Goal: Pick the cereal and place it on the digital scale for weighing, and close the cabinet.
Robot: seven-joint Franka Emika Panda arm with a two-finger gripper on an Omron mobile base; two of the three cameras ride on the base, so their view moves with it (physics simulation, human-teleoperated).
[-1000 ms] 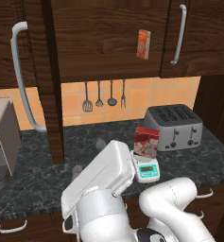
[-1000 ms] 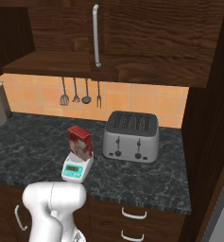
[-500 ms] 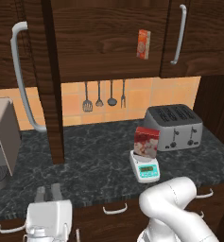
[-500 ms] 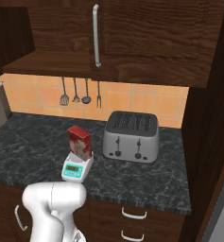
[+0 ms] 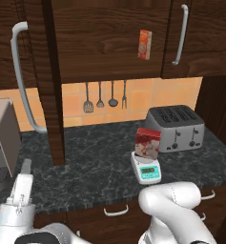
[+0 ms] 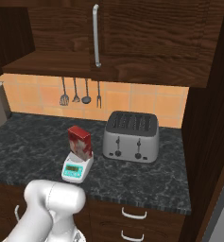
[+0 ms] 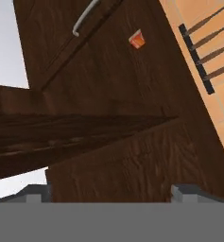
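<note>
The red cereal box (image 5: pixel 148 142) stands upright on the small white digital scale (image 5: pixel 146 170), left of the toaster; both also show as cereal (image 6: pixel 80 141) on scale (image 6: pixel 77 168). My gripper (image 5: pixel 25 167) is low at the left, over the counter's front edge, pointing up and open with nothing in it. It sits below and left of the cabinet's open door (image 5: pixel 52 90), which stands edge-on with its long curved handle (image 5: pixel 22 71). In the hand view the gripper (image 7: pixel 108 194) looks up at the door's underside (image 7: pixel 108 127).
A grey toaster (image 5: pixel 177 127) stands right of the scale. Utensils (image 5: pixel 105 95) hang on the orange tile wall. A thin orange-red box (image 5: pixel 144 44) shows high against the cabinet front. A grey appliance (image 5: pixel 0 143) sits at the far left. Drawers (image 6: pixel 132 215) run below the counter.
The arm has swung from the middle of the counter down to the lower left, and the hand now points up. Cereal and scale have not moved.
</note>
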